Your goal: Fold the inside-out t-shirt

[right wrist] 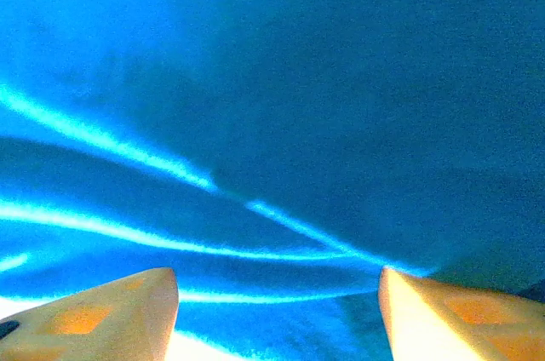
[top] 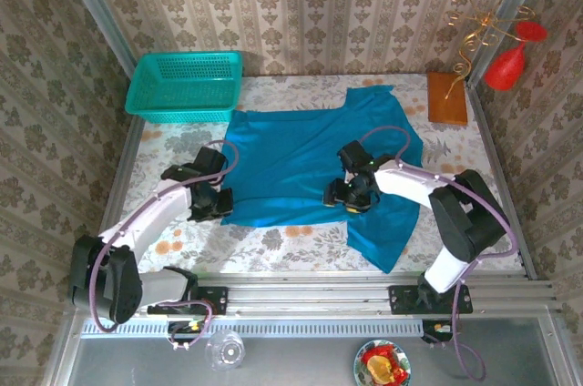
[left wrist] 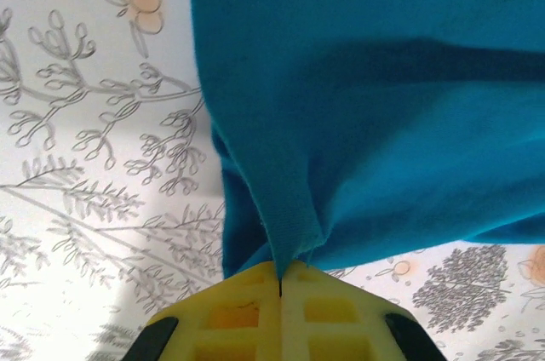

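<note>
Inside-out t-shirt (top: 291, 163) spread; mesh basket (top: 187, 86) beside far-left corner, brown board (top: 446, 97) far-right.

We see two arms of one build, the left arm (top: 150, 218) and the right arm (top: 414, 181), with smooth white link shells joined by chunky black joint housings. A thin grey-lilac cable (top: 224, 151) loops free above each wrist, and more of it curls beside each black base plate (top: 196, 299). The left gripper (top: 211, 199) and the right gripper (top: 351, 195) have black bodies. Close up, we find the left fingers (left wrist: 247, 318) moulded in yellow plastic, with square recessed pockets tinted orange inside and rounded black corners below. The right fingers (right wrist: 102, 314) are the same yellow wedges with orange hollows.
</note>
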Robot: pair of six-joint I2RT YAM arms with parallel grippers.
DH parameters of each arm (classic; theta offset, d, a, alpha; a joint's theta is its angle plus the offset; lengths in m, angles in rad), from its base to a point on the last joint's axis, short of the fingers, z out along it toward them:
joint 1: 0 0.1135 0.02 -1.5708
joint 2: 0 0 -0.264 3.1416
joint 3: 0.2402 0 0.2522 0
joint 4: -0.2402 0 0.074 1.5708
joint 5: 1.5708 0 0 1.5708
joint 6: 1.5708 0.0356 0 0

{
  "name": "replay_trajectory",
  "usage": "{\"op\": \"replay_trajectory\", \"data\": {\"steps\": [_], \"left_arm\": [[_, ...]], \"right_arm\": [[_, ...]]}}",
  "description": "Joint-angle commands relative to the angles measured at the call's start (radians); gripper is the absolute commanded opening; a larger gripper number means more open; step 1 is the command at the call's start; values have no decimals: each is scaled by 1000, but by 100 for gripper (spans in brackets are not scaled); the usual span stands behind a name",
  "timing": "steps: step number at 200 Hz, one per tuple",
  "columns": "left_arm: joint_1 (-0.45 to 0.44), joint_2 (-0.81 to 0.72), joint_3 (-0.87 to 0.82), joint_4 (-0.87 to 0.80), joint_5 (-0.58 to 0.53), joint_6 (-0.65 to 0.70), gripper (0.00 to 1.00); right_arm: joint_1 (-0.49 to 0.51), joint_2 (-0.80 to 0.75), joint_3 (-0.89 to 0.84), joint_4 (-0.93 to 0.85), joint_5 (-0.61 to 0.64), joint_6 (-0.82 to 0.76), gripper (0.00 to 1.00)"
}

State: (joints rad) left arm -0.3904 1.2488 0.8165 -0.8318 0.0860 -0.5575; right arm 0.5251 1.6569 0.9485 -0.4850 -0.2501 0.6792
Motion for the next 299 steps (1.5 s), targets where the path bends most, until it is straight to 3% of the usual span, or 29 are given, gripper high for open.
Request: {"op": "replay_trajectory", "data": {"steps": [1,60,105,133,192,203,234,256,274,299], "left_arm": [[24,-6,-1,59,47,-13,0],[93,13,20,85,148,46,0],[117,-14,13,83,200,57,0],[125,-29,-2,86,219,54,0],[138,-43,-10,85,232,55,0],[142,-43,-8,87,237,56,0],[153,-41,1,100,245,56,0],[163,-27,17,131,254,52,7],[174,-4,60,155,286,58,14],[196,-11,167,149,274,92,27]], "right_arm": [[97,-71,43,14,-17,-162,65],[386,6,66,404,30,-559,61],[467,193,131,662,28,-826,62],[489,301,187,760,61,-900,63],[493,448,306,788,112,-915,56],[493,462,314,787,125,-914,49],[493,450,302,788,123,-912,16],[490,413,277,784,104,-882,0],[474,375,244,800,81,-810,0],[416,315,170,845,98,-580,0]]}}
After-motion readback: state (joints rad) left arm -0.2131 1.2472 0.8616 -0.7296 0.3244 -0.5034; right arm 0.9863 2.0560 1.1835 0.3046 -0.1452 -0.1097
